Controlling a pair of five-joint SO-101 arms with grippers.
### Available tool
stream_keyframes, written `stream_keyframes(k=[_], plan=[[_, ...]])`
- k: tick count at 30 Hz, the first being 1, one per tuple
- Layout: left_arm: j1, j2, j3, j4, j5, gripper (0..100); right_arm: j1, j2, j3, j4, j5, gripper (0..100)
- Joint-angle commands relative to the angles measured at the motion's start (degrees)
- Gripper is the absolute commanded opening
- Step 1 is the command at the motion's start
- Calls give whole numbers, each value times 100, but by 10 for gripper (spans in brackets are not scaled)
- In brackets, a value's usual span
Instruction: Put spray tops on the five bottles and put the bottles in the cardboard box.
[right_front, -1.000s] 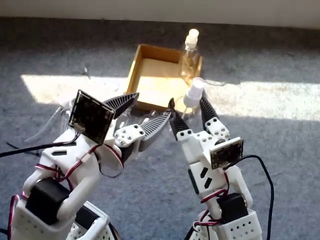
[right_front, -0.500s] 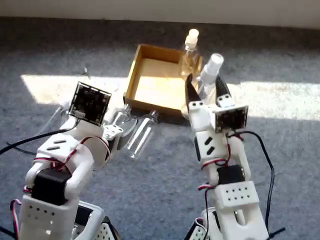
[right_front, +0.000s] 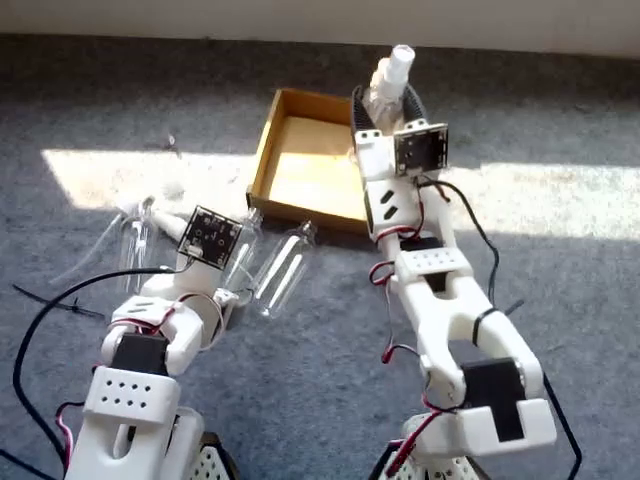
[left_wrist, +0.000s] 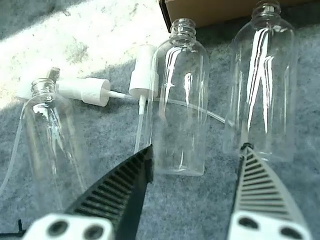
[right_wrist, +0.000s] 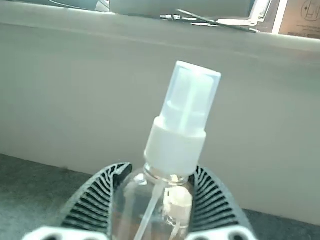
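My right gripper (right_wrist: 160, 175) is shut on a clear bottle (right_wrist: 150, 210) whose white spray top (right_wrist: 182, 130) stands upright. It holds that bottle (right_front: 402, 58) over the far right corner of the cardboard box (right_front: 262, 160). A second capped bottle (right_front: 383, 72) stands in that corner beside it. My left gripper (left_wrist: 196, 150) is open low over the carpet, just short of the base of an uncapped bottle (left_wrist: 180, 100) that lies there. Two more uncapped bottles (left_wrist: 262, 85) (left_wrist: 50, 140) lie on either side. Three loose spray tops (left_wrist: 82, 90) (left_wrist: 142, 85) with long tubes rest beyond.
The lying bottles (right_front: 285, 270) are on grey carpet just in front of the box's near wall (left_wrist: 215, 10). A pale wall (right_wrist: 75, 90) runs behind the box. Cables (right_front: 50, 300) trail on the left.
My right arm carried the capped bottle from in front of the box out to its far right corner. My left arm dropped low over the lying bottles.
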Motion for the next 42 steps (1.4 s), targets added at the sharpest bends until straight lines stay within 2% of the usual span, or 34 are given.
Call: stream_keyframes(k=[1, 7, 11, 13, 26, 36, 42], plan=[[-22, -57, -22, -123, -53, 255, 4, 435, -295, -611, -18, 5], [-22, -57, -4, -97, -53, 255, -84, 1112, -303, -1059, 9, 5], [-40, -57, -4, -97, -53, 255, -101, 1437, -295, -1534, 941, 5], [-40, -57, -4, -97, -53, 255, -101, 1622, -295, -1815, 1108, 5], [-22, -57, 4, -97, -53, 255, -75, 2422, -356, -1886, 1108, 4], [-22, -48, 4, -97, -53, 255, 22, 2457, -1059, -1552, 1099, 4], [-13, -48, 4, -97, -53, 255, 119, 2712, -1420, -1402, 730, 4]])
